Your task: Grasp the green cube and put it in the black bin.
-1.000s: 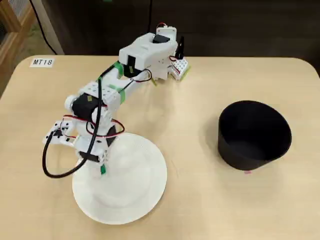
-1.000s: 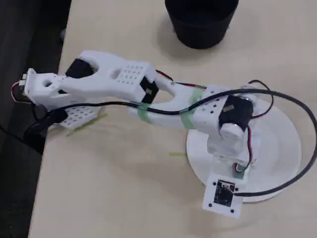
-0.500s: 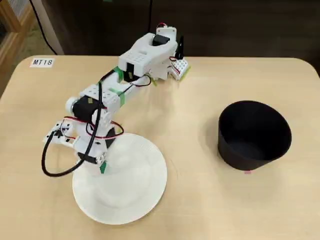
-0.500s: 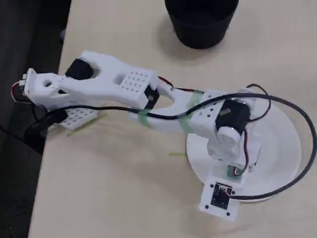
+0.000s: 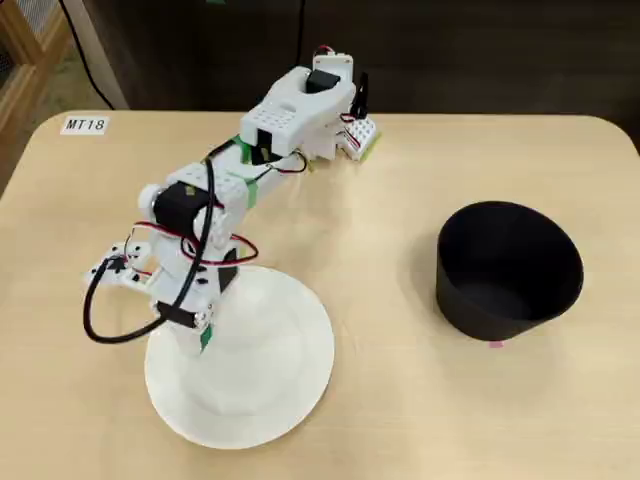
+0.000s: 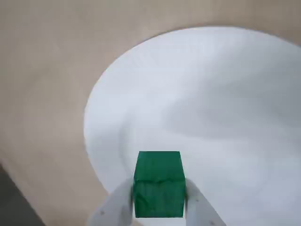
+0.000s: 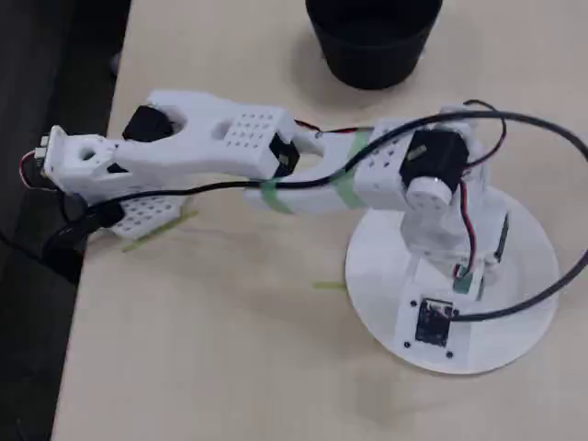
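Two pincer fingers clamping green cube, over plate rim

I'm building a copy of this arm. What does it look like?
The arm has white printed links, some perforated with holes, black servos at the joints, green tape bands, thin red wires and one thick black cable. The claw has white fingers.

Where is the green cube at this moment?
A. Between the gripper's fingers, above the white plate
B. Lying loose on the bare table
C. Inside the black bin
A: in the wrist view the green cube sits pinched between the two fingers with the white plate below.
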`<state>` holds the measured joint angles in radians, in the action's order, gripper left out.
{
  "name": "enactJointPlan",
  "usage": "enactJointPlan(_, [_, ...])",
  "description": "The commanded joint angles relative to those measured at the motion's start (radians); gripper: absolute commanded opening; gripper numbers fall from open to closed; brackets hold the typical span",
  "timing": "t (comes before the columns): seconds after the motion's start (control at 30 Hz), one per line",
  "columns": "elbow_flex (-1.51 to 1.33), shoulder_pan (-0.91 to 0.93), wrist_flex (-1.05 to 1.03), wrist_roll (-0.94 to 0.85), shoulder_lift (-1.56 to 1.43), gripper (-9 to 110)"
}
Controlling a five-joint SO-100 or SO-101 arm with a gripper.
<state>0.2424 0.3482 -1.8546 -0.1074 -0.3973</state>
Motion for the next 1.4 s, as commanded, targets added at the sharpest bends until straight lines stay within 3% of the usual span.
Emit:
enactJointPlan(0.0, [0.020,-0.055,-0.003,0.061,-0.183,0])
enactJointPlan(0.3, [-0.572,-0.179,-0.003,0.229,-0.764,0])
enactJointPlan(0.6, [-1.066,-0.505,-0.003,0.354,-1.207,0])
enactJointPlan(0.93, [-1.077,-1.022,0.009,0.288,-1.098,0])
enactJointPlan(1.37, [-1.078,-1.118,0.170,0.218,-0.966,0])
